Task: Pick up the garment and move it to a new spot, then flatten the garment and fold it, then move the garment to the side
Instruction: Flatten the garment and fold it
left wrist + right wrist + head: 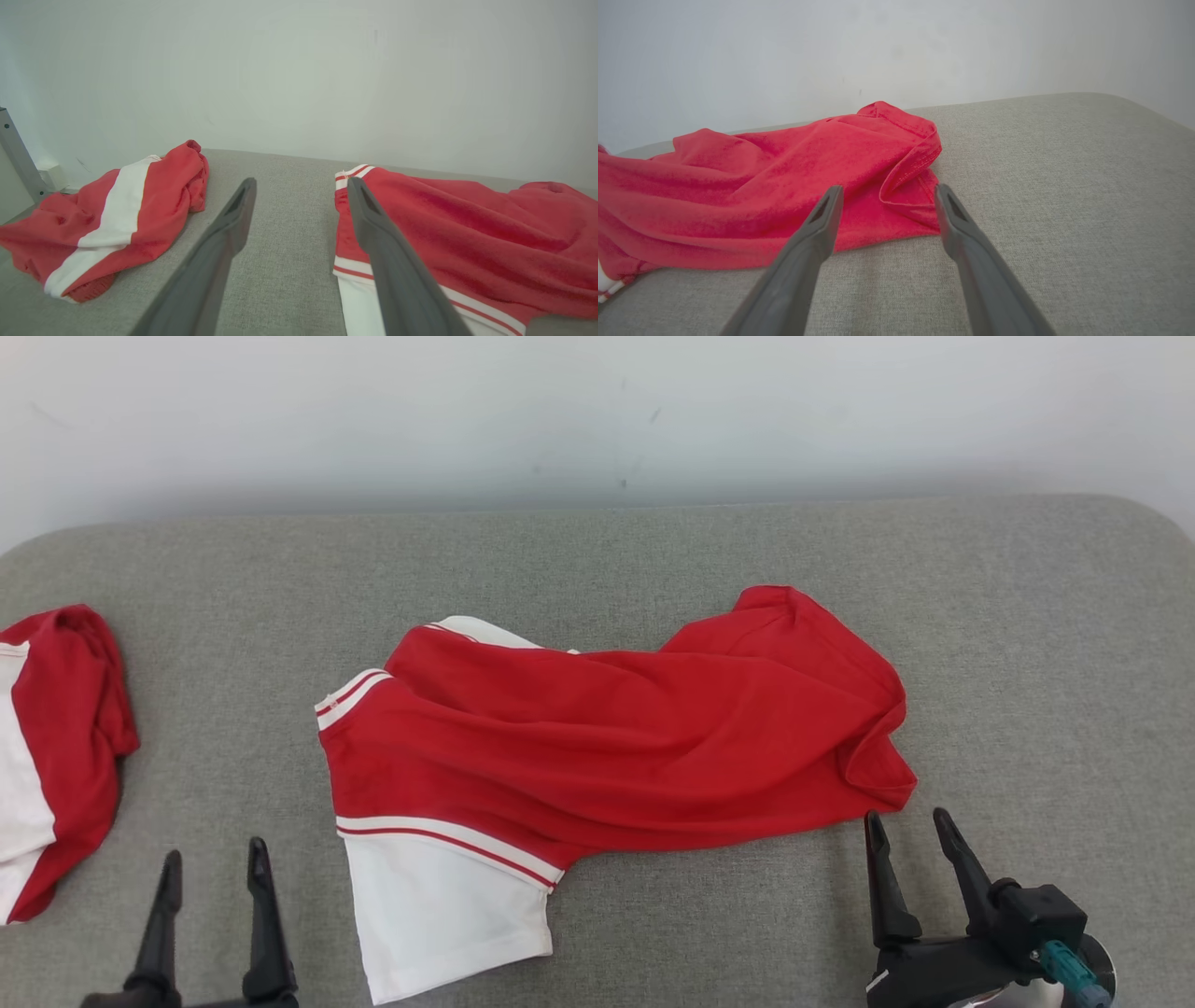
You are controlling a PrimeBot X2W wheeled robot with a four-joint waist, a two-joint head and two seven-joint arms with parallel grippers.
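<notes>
Left claw (214, 849): lower left of frame, released and empty, fingers spread and pointing up, clear of any cloth.
Right claw (906, 814): lower right, released and empty, tips just beside the red hem corner.
Garment (607, 737): red shirt with a white sleeve, centre of frame, rumpled on the grey worktop (1027, 616). Likely light, limp and quick to bunch; best gripped at the hem corner and sleeve edge.
Second shirt (56, 728): left edge, heaped.
</notes>
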